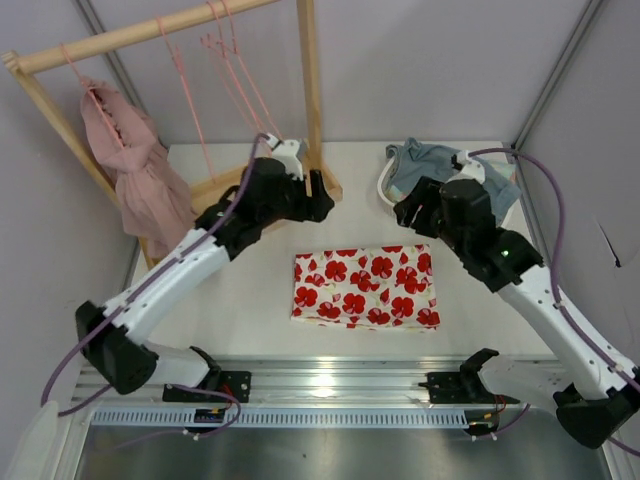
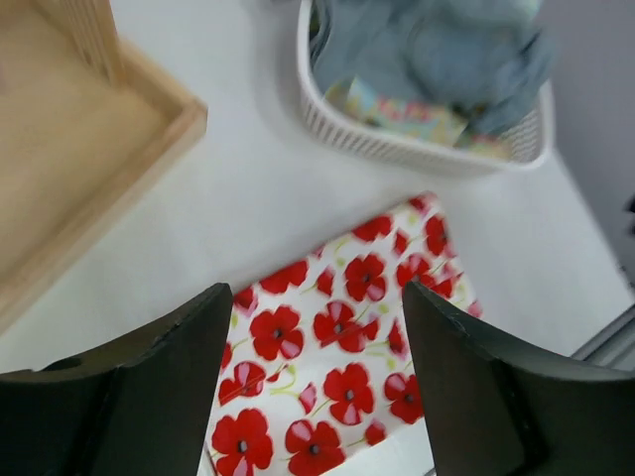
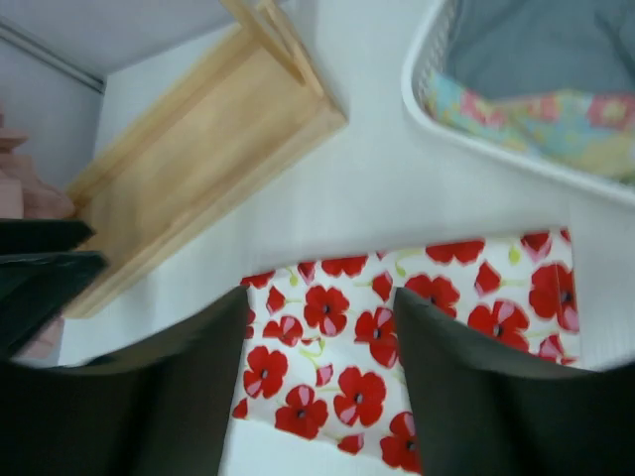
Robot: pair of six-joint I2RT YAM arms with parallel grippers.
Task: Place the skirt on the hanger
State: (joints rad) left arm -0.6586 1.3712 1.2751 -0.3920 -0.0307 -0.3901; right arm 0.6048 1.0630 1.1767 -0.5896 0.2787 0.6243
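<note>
Skirt (image 1: 365,287) lies flat on table (image 1: 250,290), folded into rectangle, between both arms. Left gripper (image 2: 317,297) hovers near skirt's far left corner, fingers spread wide, nothing between them. Right gripper (image 3: 319,297) hovers near skirt's far right corner, fingers likewise apart, empty. Hanger (image 1: 183,95) hangs on wooden rack (image 1: 130,35) at far left, others alike beside it, well apart from skirt. Pink ruffled garment (image 1: 135,170) hangs at rack's left end. White basket (image 1: 385,185) holding blue-grey cloth (image 1: 440,160) sits far right, just behind right gripper.
</note>
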